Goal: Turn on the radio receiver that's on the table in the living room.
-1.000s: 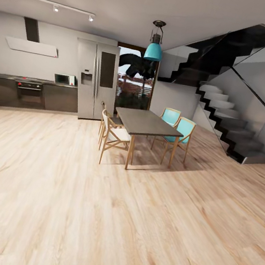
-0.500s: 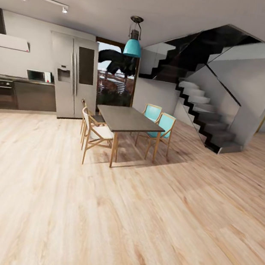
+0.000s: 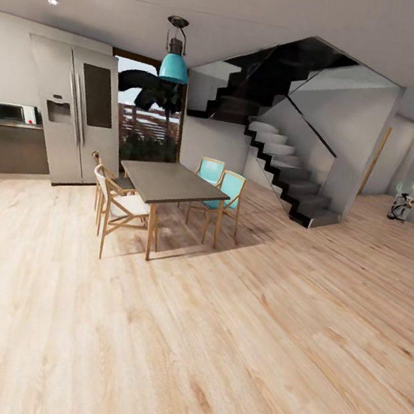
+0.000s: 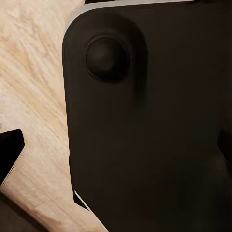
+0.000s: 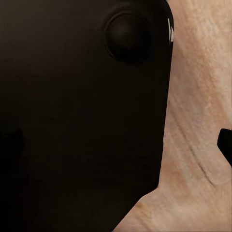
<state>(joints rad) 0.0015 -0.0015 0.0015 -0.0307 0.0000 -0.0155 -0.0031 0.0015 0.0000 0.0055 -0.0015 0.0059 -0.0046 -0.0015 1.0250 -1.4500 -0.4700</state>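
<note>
The radio receiver and the low glossy grey table are out of view. The head view looks over a kitchen and dining area with a light wood floor (image 3: 210, 343). In the left wrist view my left gripper (image 4: 116, 150) is open, one dark fingertip (image 4: 9, 154) at the frame's edge, nothing between the fingers. It hangs over a black rounded panel of my own body (image 4: 145, 121). My right gripper (image 5: 116, 145) is likewise open, its fingertip (image 5: 226, 145) over the wood floor, beside the same kind of black panel (image 5: 82, 106).
A dark dining table (image 3: 164, 182) stands ahead on the left with teal chairs (image 3: 226, 193) and wooden chairs (image 3: 118, 208). A steel fridge (image 3: 74, 112) stands behind it and a black staircase (image 3: 287, 174) to its right. A passage at the far right holds a small dark object (image 3: 403, 204).
The whole head picture has slid left, so the camera has turned right. The stove and hood have left the frame and the passage at the far right has come in.
</note>
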